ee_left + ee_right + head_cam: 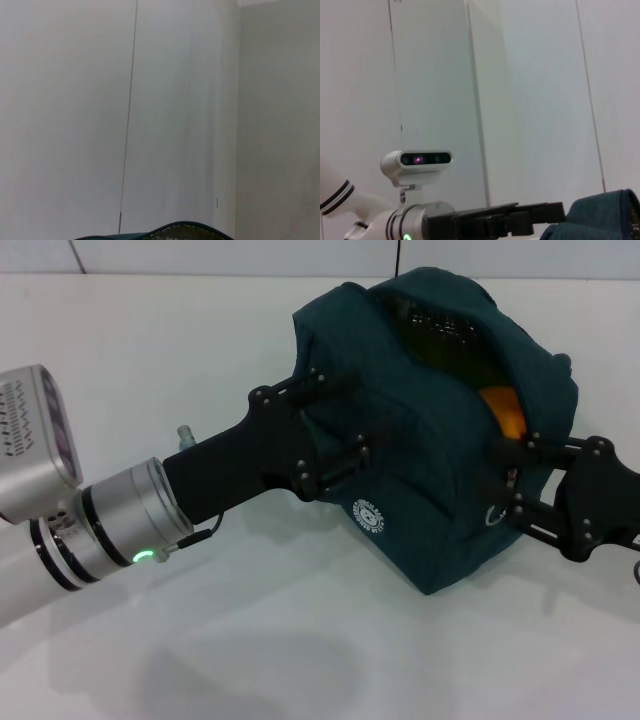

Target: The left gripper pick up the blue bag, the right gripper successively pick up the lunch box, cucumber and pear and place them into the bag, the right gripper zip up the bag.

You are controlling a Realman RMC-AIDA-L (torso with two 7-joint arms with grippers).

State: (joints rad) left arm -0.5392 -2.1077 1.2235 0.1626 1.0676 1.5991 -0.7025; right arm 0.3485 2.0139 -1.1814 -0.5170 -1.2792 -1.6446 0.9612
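Blue bag [420, 470] of dark teal fabric – on white table [200, 360], mouth unzipped, orange pear [503, 412] inside | left gripper [335, 435] braces its side to steady it | right gripper [520, 485] at zipper end – finger state unclear.

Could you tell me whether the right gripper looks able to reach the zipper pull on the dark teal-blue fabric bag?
Probably yes: the right gripper is already at the bag's end beside the metal ring pull, nothing between them.

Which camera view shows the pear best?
The head view: the pear shows as an orange patch inside the blue bag through its open zipper. Neither wrist view shows it, only bag fabric edges.
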